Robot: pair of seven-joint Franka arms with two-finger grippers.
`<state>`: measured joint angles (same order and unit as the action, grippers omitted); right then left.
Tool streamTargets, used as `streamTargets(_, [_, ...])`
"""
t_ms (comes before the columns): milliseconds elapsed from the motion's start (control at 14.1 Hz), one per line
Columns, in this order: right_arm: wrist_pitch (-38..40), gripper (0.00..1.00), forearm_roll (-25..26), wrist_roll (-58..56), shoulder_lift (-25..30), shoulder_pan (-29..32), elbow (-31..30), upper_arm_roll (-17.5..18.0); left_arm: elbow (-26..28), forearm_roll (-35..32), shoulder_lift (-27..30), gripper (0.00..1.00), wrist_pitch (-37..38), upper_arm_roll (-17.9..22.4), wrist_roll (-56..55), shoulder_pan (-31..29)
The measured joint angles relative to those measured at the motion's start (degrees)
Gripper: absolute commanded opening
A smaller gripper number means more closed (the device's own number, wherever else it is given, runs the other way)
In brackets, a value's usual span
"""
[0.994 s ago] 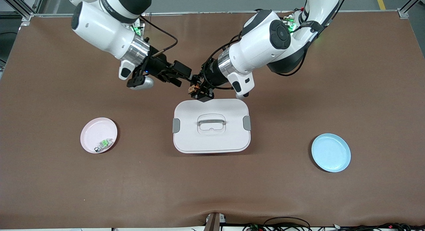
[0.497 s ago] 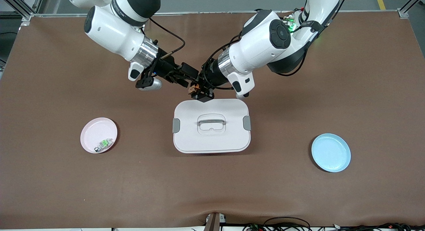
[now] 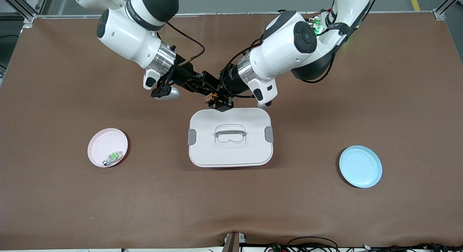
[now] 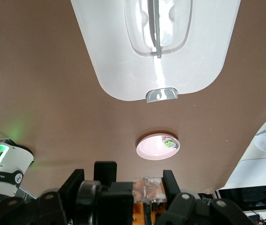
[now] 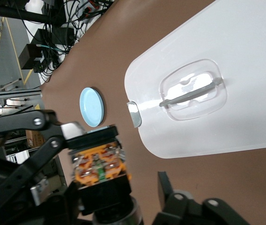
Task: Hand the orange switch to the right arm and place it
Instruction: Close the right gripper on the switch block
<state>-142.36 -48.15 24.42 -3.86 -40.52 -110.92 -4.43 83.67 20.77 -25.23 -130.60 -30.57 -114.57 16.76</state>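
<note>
The orange switch, a tiny orange block with a clear casing, hangs in the air over the table just beside the white box's edge. My left gripper is shut on it. In the left wrist view the switch sits between the fingers of the left gripper. My right gripper has come in from the right arm's end and is open, its fingers standing on either side of the switch. In the right wrist view the switch is inside the right gripper, with a gap to one finger.
A white lidded box with a grey handle lies right below the grippers. A pink plate holding a small green-topped part is toward the right arm's end. A blue plate is toward the left arm's end.
The right arm has moved toward the left gripper, and its open fingers now reach around the switch. The left arm and the switch have stayed in place.
</note>
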Motion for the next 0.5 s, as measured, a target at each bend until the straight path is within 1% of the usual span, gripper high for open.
streamTargets(71, [0.02,0.0,-0.02,0.0,0.05,-0.04,0.36,0.01,0.0,0.0,-0.01,0.11,0.0,0.0,0.0,0.02])
streamTargets(355, [0.13,0.0,0.0,-0.88,0.07,-0.06,0.5,-0.06,-0.17,-0.86,0.02,0.16,0.07,-0.13,0.04,0.04])
streamTargets(426, [0.13,0.0,0.0,-0.92,0.06,-0.07,0.51,-0.06,-0.19,-0.99,0.02,0.21,0.07,-0.15,0.04,0.04])
streamTargets(497, [0.12,0.0,0.0,-0.95,0.07,-0.07,0.51,-0.06,-0.19,-1.02,0.02,0.32,0.07,-0.15,0.04,0.04])
